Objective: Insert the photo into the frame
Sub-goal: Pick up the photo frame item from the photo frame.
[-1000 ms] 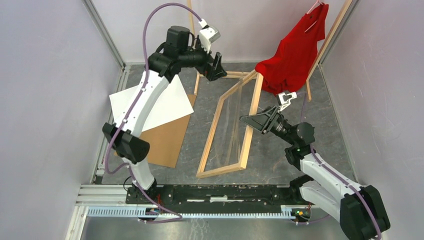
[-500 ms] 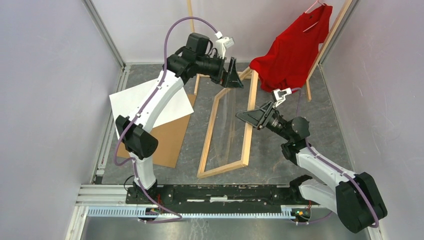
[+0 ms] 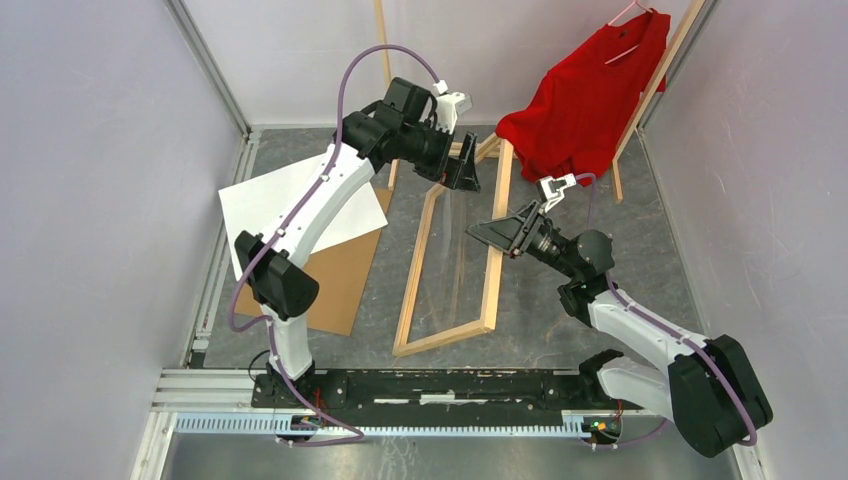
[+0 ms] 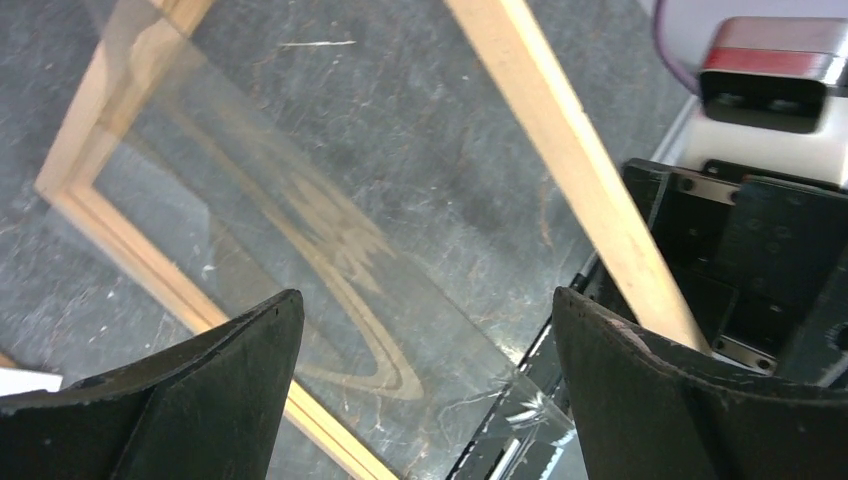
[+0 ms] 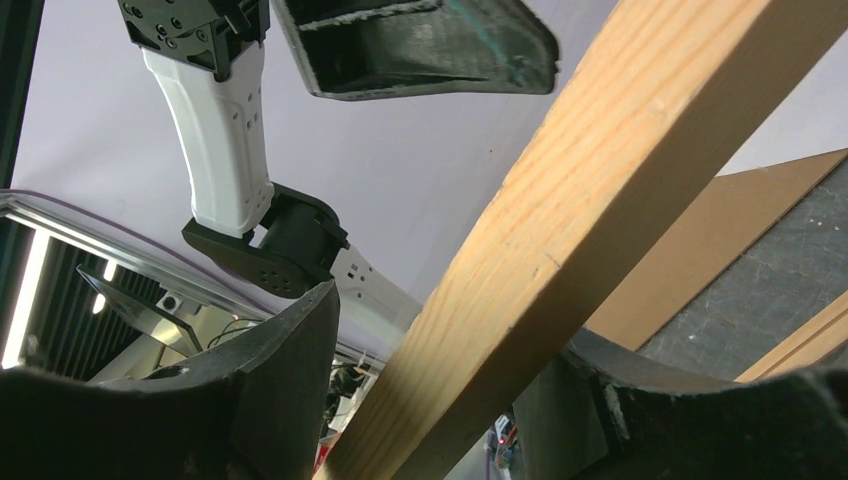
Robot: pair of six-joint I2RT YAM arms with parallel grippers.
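Note:
The frame (image 3: 415, 285), thin light wood with a clear pane, stands tilted in mid-table with its right rail raised. My right gripper (image 3: 487, 232) is shut on that rail; in the right wrist view the wooden rail (image 5: 560, 230) runs slantwise through my right gripper (image 5: 440, 330). My left gripper (image 3: 465, 175) hovers open over the frame's far end. In the left wrist view my left gripper (image 4: 425, 300) is wide apart above the pane, with the rail (image 4: 560, 140) to its right. The photo (image 3: 290, 205) lies white side up at the left.
A brown backing board (image 3: 335, 285) lies partly under the photo. A red shirt (image 3: 585, 100) hangs from a wooden rack (image 3: 660, 80) at the back right, close behind my right arm. Grey walls close in on both sides.
My left arm has moved down and toward the near side, still over the frame's far end. My right gripper has narrowed on the rail, and the frame stands about as steep as before.

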